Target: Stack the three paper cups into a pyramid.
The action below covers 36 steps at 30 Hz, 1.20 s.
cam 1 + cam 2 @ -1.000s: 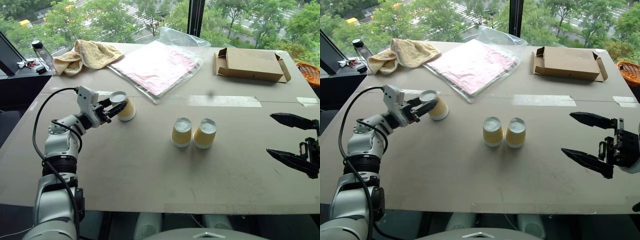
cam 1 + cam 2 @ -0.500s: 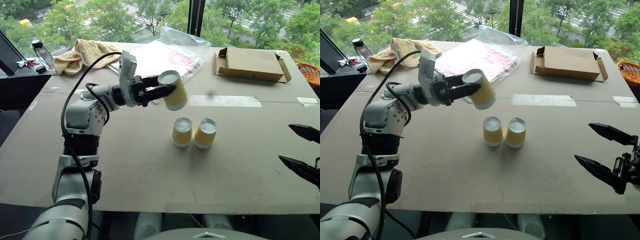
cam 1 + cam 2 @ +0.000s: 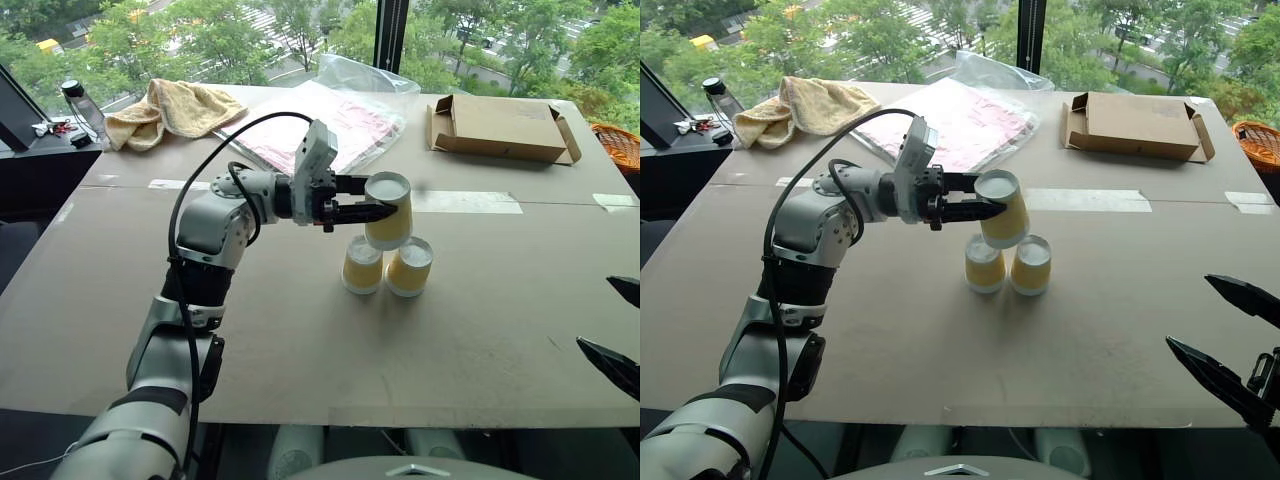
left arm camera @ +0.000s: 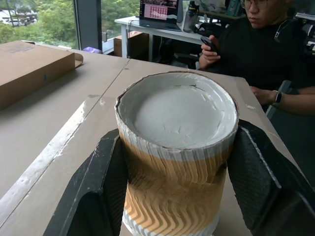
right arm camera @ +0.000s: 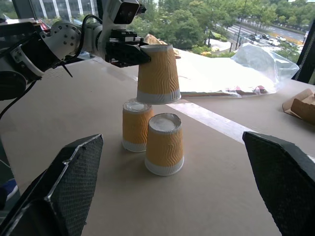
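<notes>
Yellow-tan paper, ribbed and white at both ends — that is the third cup point(image 3: 388, 210), clamped upside down between the black fingers of the left gripper point(image 3: 380, 208) and held in the air above the other two. Those two cups point(image 3: 362, 265) point(image 3: 409, 267) stand inverted and touching side by side near the middle of the table point(image 3: 300, 340). From the head views, we see the lifted cup overlapping the top of the left one of the pair, so contact is hard to judge there. The right wrist view settles it: the held cup point(image 5: 157, 74) hangs just above the standing pair, slightly tilted, with a thin gap under its rim. The left wrist view gives us the grip itself, both finger pads point(image 4: 101, 189) pressed flat against the cup's walls, and a seated person point(image 4: 266, 44) holding a phone beyond the table's far edge.

At about four o'clock from the pair, the right gripper point(image 3: 1230, 335) waits with its jaws spread wide and nothing between them. A cardboard box point(image 3: 500, 128) lies at one o'clock, a plastic bag point(image 3: 320, 130) at eleven, a towel point(image 3: 170, 108) further out at ten.
</notes>
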Tool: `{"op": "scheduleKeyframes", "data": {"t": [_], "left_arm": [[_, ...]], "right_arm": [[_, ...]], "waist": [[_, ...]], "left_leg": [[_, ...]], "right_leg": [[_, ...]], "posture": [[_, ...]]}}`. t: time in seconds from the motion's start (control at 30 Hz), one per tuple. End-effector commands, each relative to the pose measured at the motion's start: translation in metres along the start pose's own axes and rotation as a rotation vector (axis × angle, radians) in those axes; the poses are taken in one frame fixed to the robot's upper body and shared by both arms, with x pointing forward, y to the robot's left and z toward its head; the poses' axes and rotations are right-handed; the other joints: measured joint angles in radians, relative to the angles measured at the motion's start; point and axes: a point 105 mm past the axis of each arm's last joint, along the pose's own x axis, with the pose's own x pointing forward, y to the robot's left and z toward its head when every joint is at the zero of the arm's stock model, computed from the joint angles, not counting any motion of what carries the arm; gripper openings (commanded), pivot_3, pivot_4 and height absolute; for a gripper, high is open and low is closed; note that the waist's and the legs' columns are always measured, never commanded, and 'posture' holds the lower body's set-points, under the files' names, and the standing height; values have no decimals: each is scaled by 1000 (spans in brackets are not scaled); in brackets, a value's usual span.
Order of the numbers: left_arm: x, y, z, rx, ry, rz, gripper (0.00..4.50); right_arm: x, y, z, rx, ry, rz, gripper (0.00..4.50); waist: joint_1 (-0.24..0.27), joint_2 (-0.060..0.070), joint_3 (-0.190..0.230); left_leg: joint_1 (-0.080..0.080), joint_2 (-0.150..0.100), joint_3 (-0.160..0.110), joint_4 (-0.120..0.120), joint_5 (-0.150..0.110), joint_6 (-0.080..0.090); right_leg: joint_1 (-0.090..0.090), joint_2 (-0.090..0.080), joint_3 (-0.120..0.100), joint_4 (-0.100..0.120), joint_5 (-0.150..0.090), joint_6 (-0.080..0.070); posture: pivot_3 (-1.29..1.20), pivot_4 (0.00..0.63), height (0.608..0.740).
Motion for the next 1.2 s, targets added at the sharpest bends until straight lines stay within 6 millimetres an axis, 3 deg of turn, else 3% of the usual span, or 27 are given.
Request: {"op": "scheduleKeyframes", "data": {"t": [0.03,0.33,0.4,0.43,0.5,0.7,0.8,1.0,1.07,1.2], "left_arm": [[4,-10,6,62,-4,-47,2285],[13,-15,-5,86,-4,-49,2285],[15,-14,-12,95,-2,-35,3298],[16,-14,-12,102,-12,-30,3462],[15,-12,-9,110,-36,-14,4381],[-14,-12,23,26,-208,19,4456],[-37,-10,26,-15,-239,82,4456],[-86,-14,-24,-107,-161,301,4456],[-108,-17,-50,-167,-129,410,4456],[-153,-41,-106,-247,-9,587,4456]], "right_arm": [[0,4,9,-49,-21,1,4500],[3,1,10,-57,-27,13,4500],[4,1,10,-59,-24,26,4500],[5,0,10,-59,-22,29,4500],[5,-1,11,-60,-20,34,4500],[7,-5,9,-58,-16,48,4500],[9,-8,4,-48,-12,61,4500],[8,-23,-23,-26,47,18,4500],[0,-28,-41,-22,111,-22,4500],[-18,-36,-72,0,208,-120,4500]], "waist": [[0,0,0],[1,0,0],[1,0,0],[1,0,0],[2,0,0],[-1,0,0],[-4,0,0],[1,1,0],[4,0,0],[1,1,1]], "left_leg": [[0,0,0,0,0,0],[0,0,0,0,0,0],[0,0,0,0,0,0],[0,0,0,0,0,0],[0,0,0,0,0,0],[0,0,0,0,0,0],[0,0,0,0,0,0],[1,0,0,-1,0,0],[0,0,0,0,0,0],[1,0,1,-2,0,0]], "right_leg": [[0,0,0,0,0,0],[0,0,0,0,0,0],[0,0,0,0,0,0],[0,0,0,0,0,0],[0,0,0,0,0,0],[0,0,0,0,0,0],[0,0,0,0,0,0],[0,0,1,0,1,-2],[0,0,0,0,1,-2],[0,-1,0,-1,-1,-4]], "posture": [[0,150,740],[0,150,740],[0,150,740],[0,150,740],[0,150,740],[0,150,740],[0,150,740],[0,150,740],[0,150,740],[0,150,740]]}}
